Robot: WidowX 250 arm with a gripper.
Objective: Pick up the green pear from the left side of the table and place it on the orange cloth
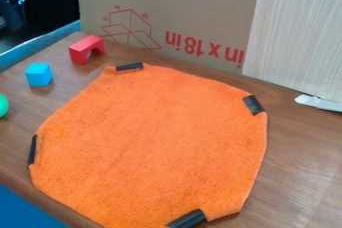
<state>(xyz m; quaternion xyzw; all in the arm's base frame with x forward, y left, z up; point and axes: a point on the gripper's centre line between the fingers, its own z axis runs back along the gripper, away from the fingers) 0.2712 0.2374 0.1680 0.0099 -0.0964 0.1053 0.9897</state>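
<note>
In the camera view, an orange cloth [153, 142] is seen spread on the wooden table [300, 157], its rim marked by four black strips [129, 66] at the far, right, near and left sides. Beyond the cloth's far left edge, a red arch block [85, 49] and a blue cube [39, 74] are placed, apart from each other; a green ball [3, 106] is cut off farther left. Behind the cloth, a cardboard panel [200, 12] is stood upright, partly covered by a pale board [294, 42] at right. The arm's pose and the gripper's state cannot be told.
</note>
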